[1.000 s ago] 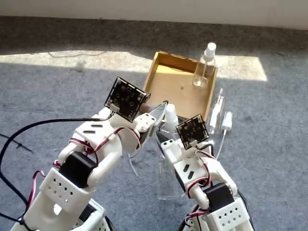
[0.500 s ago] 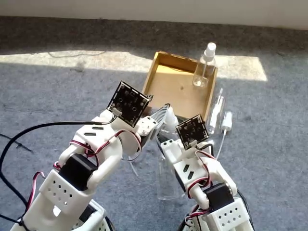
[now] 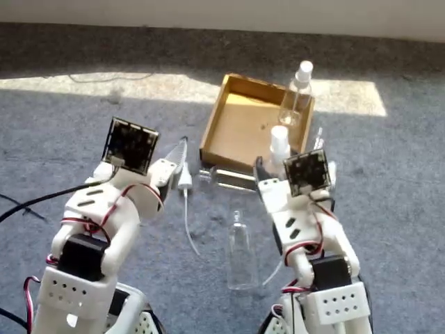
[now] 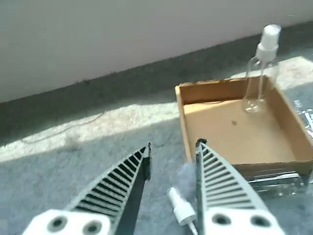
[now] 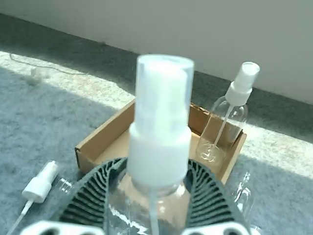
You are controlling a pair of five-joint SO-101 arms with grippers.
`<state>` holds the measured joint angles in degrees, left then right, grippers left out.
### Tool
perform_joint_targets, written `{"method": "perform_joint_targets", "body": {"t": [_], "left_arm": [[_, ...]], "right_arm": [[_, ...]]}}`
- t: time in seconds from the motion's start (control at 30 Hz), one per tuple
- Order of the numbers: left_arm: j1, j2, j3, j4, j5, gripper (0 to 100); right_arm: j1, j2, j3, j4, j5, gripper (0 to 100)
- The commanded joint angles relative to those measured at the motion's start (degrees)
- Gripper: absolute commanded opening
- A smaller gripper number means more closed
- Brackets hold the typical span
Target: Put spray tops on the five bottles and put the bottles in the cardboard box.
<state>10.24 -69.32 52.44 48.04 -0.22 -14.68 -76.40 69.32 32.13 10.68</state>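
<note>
My right tool (image 5: pixel 157 171) squeezes a clear round plastic bottle with white top (image 5: pixel 160 145); my left tool (image 4: pixel 173 147) gapes open.

A grey carpeted worktop (image 3: pixel 83 139) carries everything, with a band of sunlight across its far part. On it sit the cardboard box (image 3: pixel 240 129), a clear bottle (image 3: pixel 226 178) lying on its side just before the box, a loose spray top (image 3: pixel 185 182) with its tube, and an uncapped bottle (image 3: pixel 240 254) lying nearer the arms.

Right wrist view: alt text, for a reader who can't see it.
The right end effector grips a capped bottle, upright. Behind it a second capped bottle stands in the box; a loose spray top lies beside the box.
</note>
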Motion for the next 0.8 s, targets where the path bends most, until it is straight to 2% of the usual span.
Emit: {"method": "perform_joint_targets", "body": {"t": [0.0, 0.17, 0.3, 0.53, 0.77], "left_arm": [[-6.11, -0.84, 7.08, 0.0, -0.09, 15], [-7.16, -0.84, 18.07, -9.67, -0.09, 15], [-7.16, -0.66, 22.2, -17.49, -0.18, 15], [-7.16, -0.57, 22.37, -17.58, -0.18, 15], [-7.08, -0.48, 22.46, -17.58, -0.26, 15]], "right_arm": [[3.12, 9.89, -10.33, -5.41, 0.53, 0.4], [5.85, 24.66, -18.68, -14.2, 1.05, 0.4], [6.11, 35.38, -22.81, -18.59, 1.05, 0.4], [7.16, 48.22, -21.05, -47.25, 0.44, 0.4], [11.21, 59.82, -17.89, -59.21, -5.8, 0.4]]}}
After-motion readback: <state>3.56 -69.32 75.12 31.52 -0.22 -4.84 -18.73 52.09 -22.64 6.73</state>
